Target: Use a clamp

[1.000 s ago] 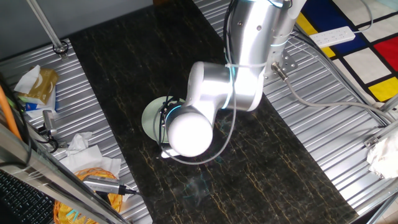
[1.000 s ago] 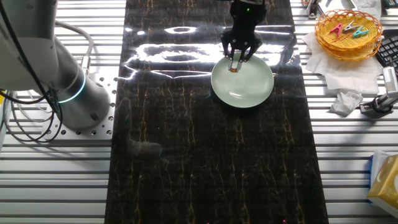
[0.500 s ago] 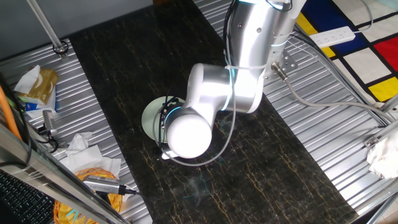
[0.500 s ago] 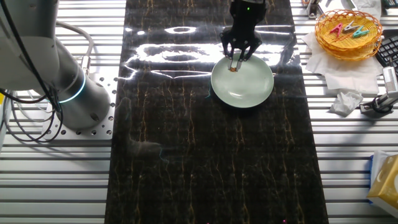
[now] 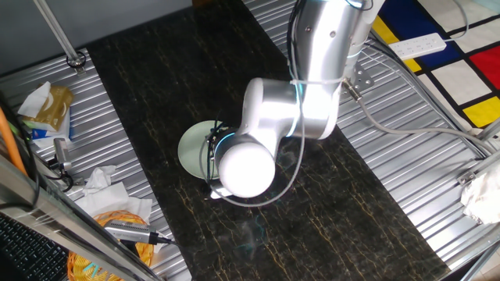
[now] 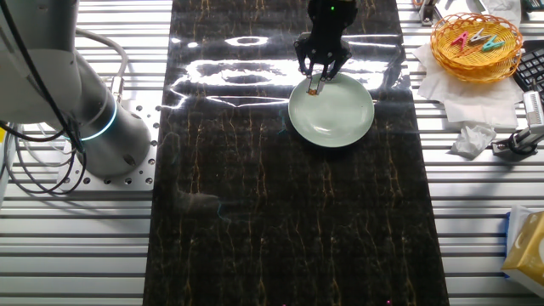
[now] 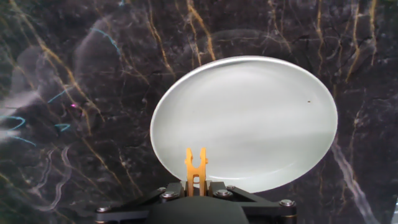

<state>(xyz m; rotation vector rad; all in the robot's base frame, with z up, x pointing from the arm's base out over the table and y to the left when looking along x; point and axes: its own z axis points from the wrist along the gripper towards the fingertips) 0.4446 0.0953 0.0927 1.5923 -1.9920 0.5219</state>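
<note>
In the hand view my gripper (image 7: 195,182) is shut on the orange-yellow clamp (image 7: 194,165), whose two short prongs point forward over the near rim of the round pale green plate (image 7: 249,118). In the other fixed view the gripper (image 6: 316,81) hangs above the plate's far-left rim (image 6: 295,95), with the clamp (image 6: 314,88) a small orange speck between the fingers. In one fixed view the arm's white joint hides the gripper and the clamp; only part of the plate (image 5: 194,146) shows.
A wicker basket (image 6: 476,41) with several coloured clips stands at the right on white paper. Crumpled tissue (image 6: 472,139) lies below it. The plate rests on a dark marbled mat (image 6: 280,212). Cables and clutter (image 5: 109,211) lie at the table's side.
The gripper with the clamp has moved a little up and to the left in the other fixed view, from over the plate's inside toward its far-left rim. The plate has not moved.
</note>
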